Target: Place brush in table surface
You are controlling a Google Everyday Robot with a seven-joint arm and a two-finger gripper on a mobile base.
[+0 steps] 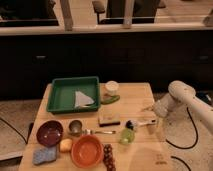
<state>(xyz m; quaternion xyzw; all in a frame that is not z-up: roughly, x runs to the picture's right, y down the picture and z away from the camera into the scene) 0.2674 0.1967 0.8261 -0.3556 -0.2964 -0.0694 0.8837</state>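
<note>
The brush (137, 123) lay flat on the table surface (135, 95), right of centre, its dark rounded head pointing left and its whitish handle running right toward the table's right edge.

Camera view: the gripper (154, 120) was above the table behind the handle's right end, at the table's right edge, below the white arm (182, 98) that entered from the right and was cut off by the frame edge. The gripper merged with the pale handle, so it could not be told whether the jaws were open or closed, but they were not gripping the brush.

- Far left: a green tray (60, 92) holding a white folded item (82, 98).
- Right of the tray: a white cup (112, 87), with a green object (111, 99) just nearer.
- Centre: a tan block (109, 119) with a dark underside, and a thin metal fork (100, 132) nearer.
- Just near the brush head: a yellow-green round item (127, 136), identity unclear.
- Near left: a dark red bowl (49, 132), a small metal cup (75, 127), an orange bowl (86, 150), a blue sponge (44, 155) and a small orange item (65, 145).
- Near edge: a dark grape cluster (108, 156), partly cut off.

A small dark logo mark (160, 159) on the near right corner was not legible.
</note>
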